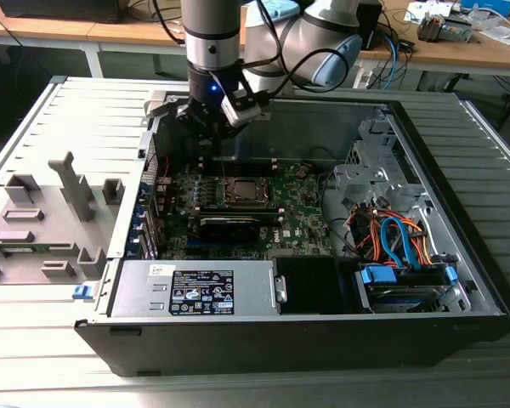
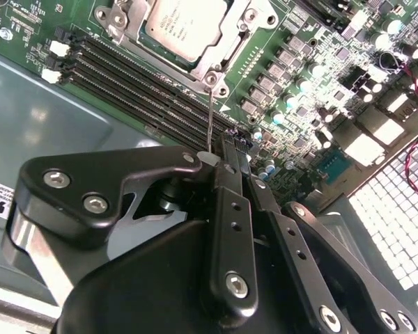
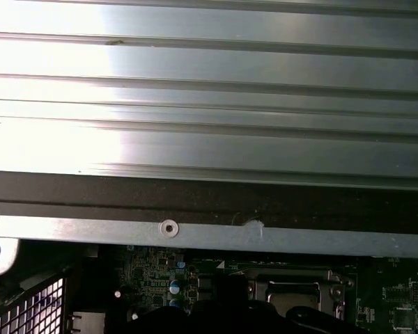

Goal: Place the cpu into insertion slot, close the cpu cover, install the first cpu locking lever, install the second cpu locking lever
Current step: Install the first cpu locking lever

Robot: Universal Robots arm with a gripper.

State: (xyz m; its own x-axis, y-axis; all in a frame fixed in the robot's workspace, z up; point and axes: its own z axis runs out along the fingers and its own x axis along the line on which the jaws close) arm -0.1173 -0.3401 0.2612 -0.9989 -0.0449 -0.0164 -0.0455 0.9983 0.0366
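Observation:
The cpu [image 2: 184, 21] lies flat in the insertion slot [image 1: 245, 189] on the green board. The silver cpu cover [image 2: 223, 45] is down around the chip's metal top. From the socket's corner a thin wire locking lever [image 2: 209, 115] rises toward my gripper [image 2: 237, 147]. Its free end sits right against the side of the black fingertips [image 2: 230, 163], which are together. In the exterior view the gripper [image 1: 214, 136] hangs inside the open computer case, just behind the socket. The first wrist view shows the socket's frame [image 3: 292, 296] below the case wall.
Black memory slots [image 2: 139, 69] run beside the socket. A long black card [image 1: 229, 225] lies in front of it, then the power supply [image 1: 195, 289]. Drive bays with blue and orange cables [image 1: 399, 242] are on the exterior view's right. A grey fixture [image 1: 42, 212] stands outside the case.

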